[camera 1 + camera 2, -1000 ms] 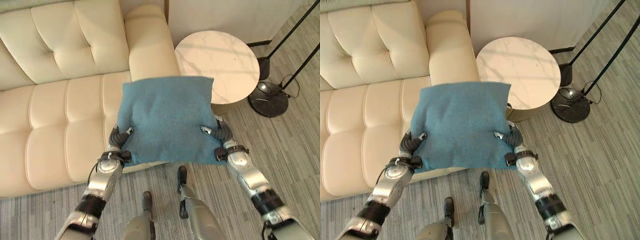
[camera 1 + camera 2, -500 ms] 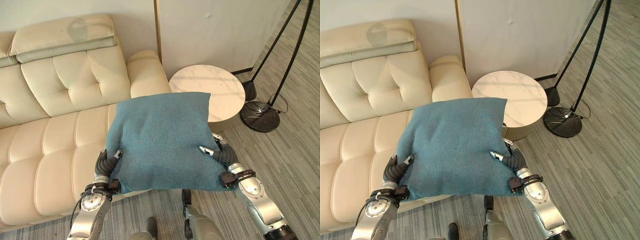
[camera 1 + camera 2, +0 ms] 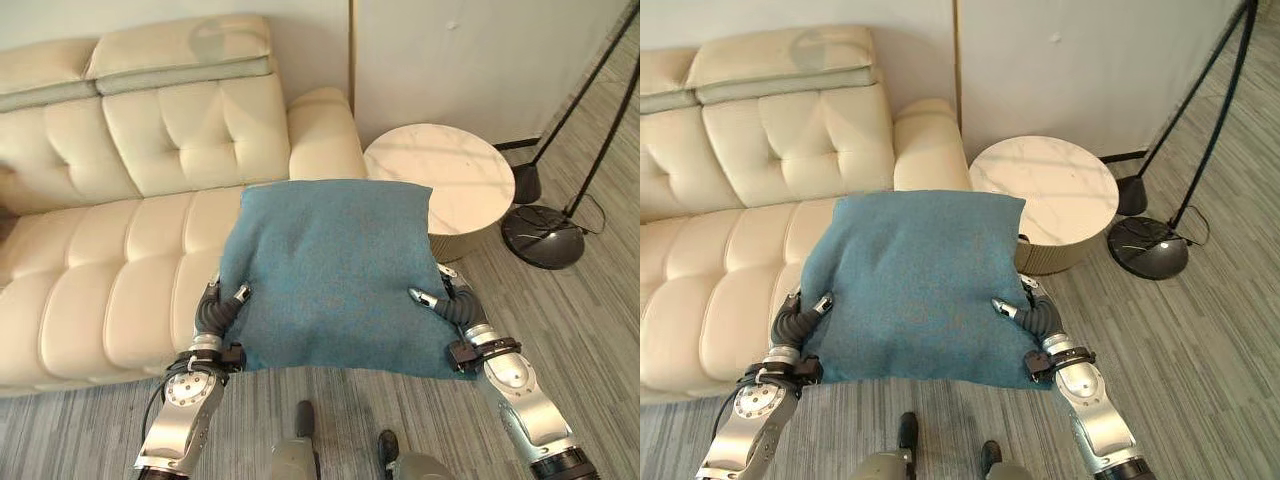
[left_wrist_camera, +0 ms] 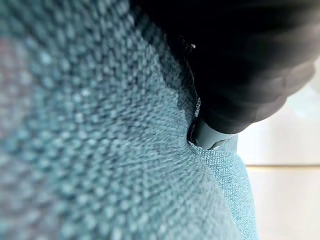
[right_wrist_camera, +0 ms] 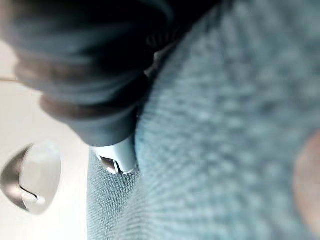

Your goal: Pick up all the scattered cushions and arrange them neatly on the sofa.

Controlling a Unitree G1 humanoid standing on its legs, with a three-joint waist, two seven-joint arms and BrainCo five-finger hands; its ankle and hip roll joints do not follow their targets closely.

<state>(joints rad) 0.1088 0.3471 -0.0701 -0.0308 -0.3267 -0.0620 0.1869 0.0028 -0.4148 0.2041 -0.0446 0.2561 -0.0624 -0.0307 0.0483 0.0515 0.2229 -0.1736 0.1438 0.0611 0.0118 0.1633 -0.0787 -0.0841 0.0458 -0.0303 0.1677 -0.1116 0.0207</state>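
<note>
In front of the cream tufted leather sofa (image 3: 120, 250), a square teal woven-fabric cushion (image 3: 335, 275) is being held up in the air between both hands, roughly flat and facing the head camera. The left hand (image 3: 218, 308) is gripping the cushion's left edge, its thumb lying on the upper face and the fingers going underneath, out of sight. The right hand (image 3: 448, 305) is gripping the right edge in the same way, thumb pressing on top and fingers hidden below the fabric. In both wrist views the teal weave is lying directly against each hand's dark ribbed cover. The cushion's far edge is overlapping the sofa's seat and right armrest in the head views; whether it is touching them cannot be told. A round white marble side table (image 3: 440, 185) is standing just beside the armrest, and a black floor lamp base (image 3: 543, 235) is sitting on the grey striped floor (image 3: 590, 310) beyond it.
</note>
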